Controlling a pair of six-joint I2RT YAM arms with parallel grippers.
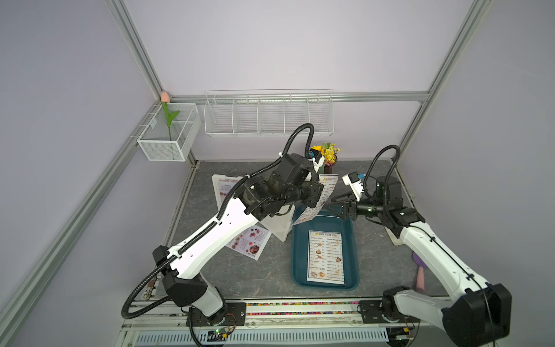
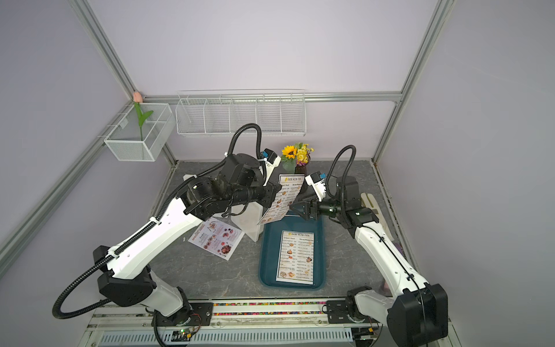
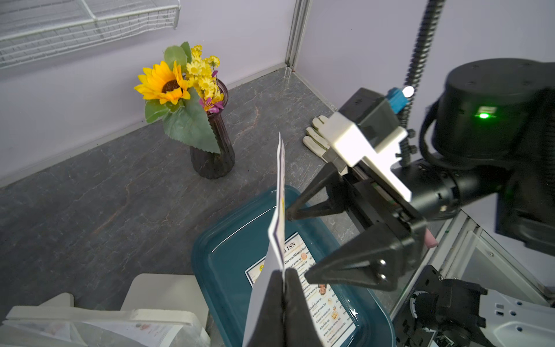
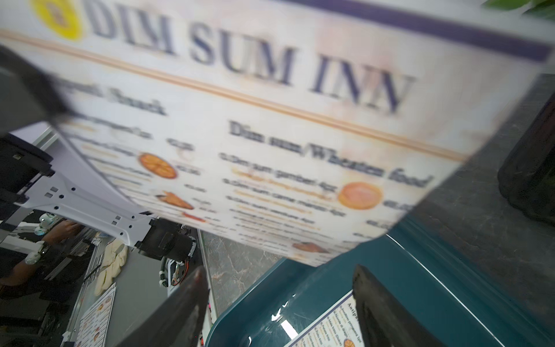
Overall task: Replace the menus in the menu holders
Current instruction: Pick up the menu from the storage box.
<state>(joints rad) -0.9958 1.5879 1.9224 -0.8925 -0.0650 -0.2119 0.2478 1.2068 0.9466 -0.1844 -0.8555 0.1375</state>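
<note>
Soft even light; blurry menu [image 4: 270, 120] close-up

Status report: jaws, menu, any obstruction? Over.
Left jaws shut on raised menu. Right jaws open beside it, gripping nothing. Second menu lies in tray below. Vase close behind.

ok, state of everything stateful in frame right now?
left hand: shut on held menu
right hand: open, holding nothing
held menu: airborne, tilted over teal tray
tray menu: flat in tray
loose SPECIAL MENU: flat on table
near menu holder: upright, contents unclear
far menu holder: upright, SPECIAL MENU showing
</note>
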